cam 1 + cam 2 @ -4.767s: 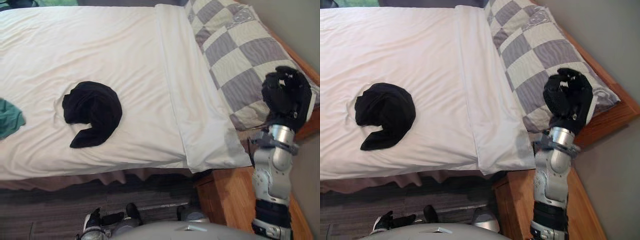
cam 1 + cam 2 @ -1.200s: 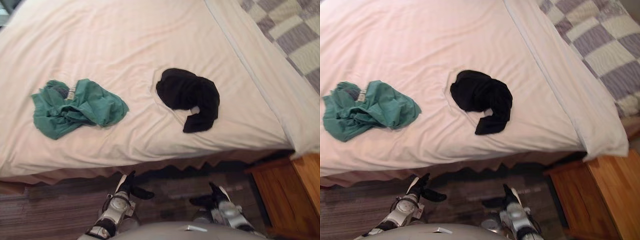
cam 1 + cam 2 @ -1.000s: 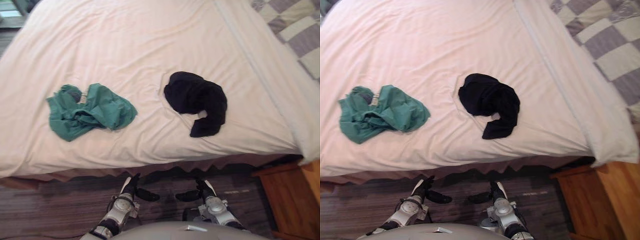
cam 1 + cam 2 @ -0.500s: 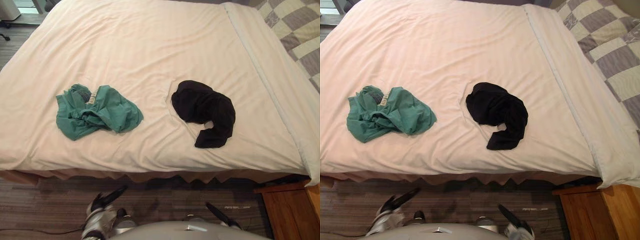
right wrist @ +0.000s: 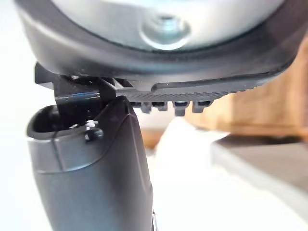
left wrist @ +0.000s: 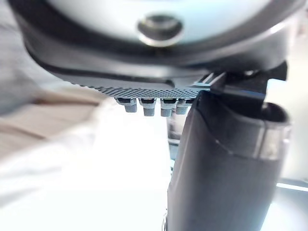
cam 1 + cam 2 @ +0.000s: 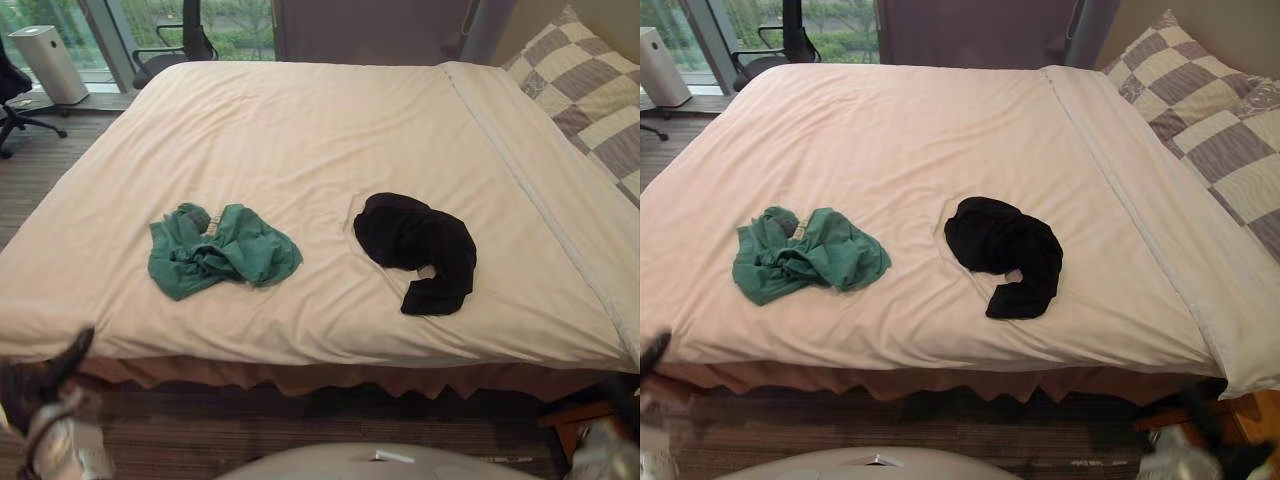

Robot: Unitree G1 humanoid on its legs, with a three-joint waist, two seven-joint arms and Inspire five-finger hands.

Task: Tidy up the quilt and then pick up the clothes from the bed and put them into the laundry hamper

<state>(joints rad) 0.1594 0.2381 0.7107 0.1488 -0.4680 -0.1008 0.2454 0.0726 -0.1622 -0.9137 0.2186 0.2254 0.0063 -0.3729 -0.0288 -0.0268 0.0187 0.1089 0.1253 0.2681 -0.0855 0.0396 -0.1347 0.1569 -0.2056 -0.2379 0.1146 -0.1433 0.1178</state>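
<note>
Left hand (image 7: 40, 388) low by the bed edge, released, empty; right hand (image 5: 96, 163) open, empty. Green garment (image 7: 222, 250) lies crumpled on the quilt (image 7: 300, 120) ahead of the left hand, well apart; black garment (image 7: 415, 245) lies toward the right hand. Both likely soft, light, limp; grab the bunched middle.

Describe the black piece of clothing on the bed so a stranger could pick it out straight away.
On the wide pale quilt, with checked pillows at the right end, two crumpled garments lie apart near the front edge. The black garment is the one nearer the pillows; its neighbour to the left is a green garment.
</note>
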